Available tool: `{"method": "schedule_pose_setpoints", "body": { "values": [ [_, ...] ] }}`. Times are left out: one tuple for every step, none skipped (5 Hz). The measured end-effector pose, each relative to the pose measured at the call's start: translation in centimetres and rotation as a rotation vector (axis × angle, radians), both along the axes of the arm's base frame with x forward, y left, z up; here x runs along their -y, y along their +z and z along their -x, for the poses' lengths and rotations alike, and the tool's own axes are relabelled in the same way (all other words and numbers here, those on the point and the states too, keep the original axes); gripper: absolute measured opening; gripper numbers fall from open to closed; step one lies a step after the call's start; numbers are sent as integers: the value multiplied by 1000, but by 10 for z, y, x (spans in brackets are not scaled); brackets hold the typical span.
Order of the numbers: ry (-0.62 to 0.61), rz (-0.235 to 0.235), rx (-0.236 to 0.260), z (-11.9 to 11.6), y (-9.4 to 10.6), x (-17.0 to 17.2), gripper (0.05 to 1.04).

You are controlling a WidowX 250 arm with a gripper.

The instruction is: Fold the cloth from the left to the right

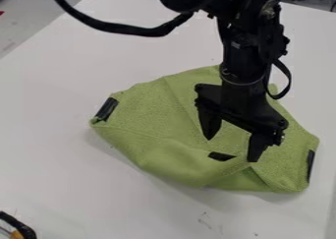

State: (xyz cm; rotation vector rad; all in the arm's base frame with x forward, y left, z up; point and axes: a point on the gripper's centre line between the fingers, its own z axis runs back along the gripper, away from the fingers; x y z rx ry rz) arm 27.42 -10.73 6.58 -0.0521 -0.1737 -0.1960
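Your arm (244, 56) is cut off by the top edge. Your gripper (231, 149) hides part of the green cloth (151, 115) — you can't tell whether its tips touch. Lower left, a black-and-orange object (25, 230) is cropped. Dark specks (205, 222) near bottom — too small to identify.

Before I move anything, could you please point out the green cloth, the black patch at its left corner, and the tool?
Green cloth (150, 112): camera view, on its left part.
Black patch (106, 108): camera view, on its middle.
Tool (230, 150): camera view, midway between its fingertips.
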Motion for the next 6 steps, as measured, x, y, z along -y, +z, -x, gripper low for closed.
{"method": "schedule_pose_setpoints", "body": {
  "values": [
    [1,-14,-33,3,-8,-1,1000],
    [34,-44,-40,2,3,-18,1000],
    [76,-59,-12,-4,26,-41,1000],
    [120,-60,16,-7,30,-79,1000],
    [155,-46,58,-5,16,-123,1000],
    [174,-24,54,-3,-8,-153,1000]
  ]
}}
